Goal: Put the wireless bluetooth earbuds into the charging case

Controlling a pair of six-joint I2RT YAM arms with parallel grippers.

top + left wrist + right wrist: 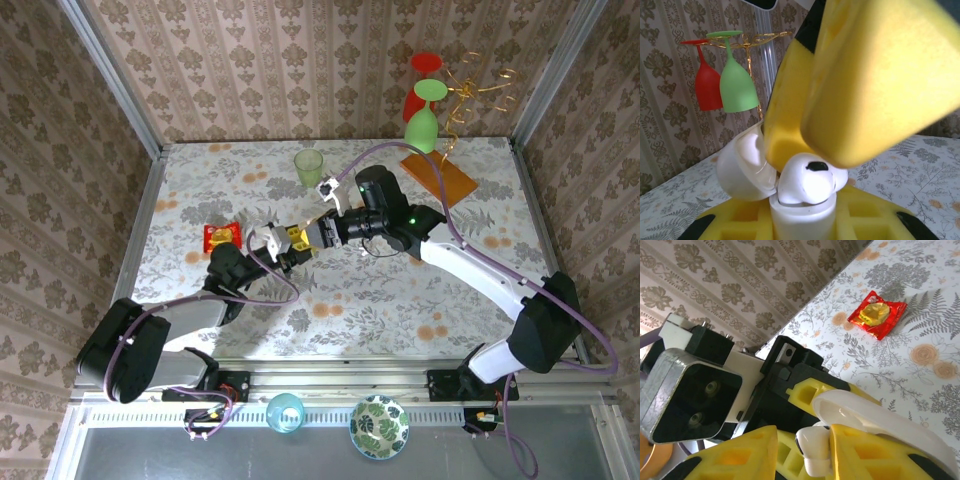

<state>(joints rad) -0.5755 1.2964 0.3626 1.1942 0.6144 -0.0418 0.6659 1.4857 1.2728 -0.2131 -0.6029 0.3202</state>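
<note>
Right gripper (807, 450), narrowly apart, touches earbud (807, 182) in left gripper's (280, 242) clamped case (800, 222).

I'm looking into a lab booth dressed as a home: wallpapered panels (300, 70) on aluminium posts (115, 80) box in a floral-covered counter (400, 300), robot arms (480, 270) bolted on.

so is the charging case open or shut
Open: the charging case has its lid swung back to the side, with an earbud at its mouth.
</note>
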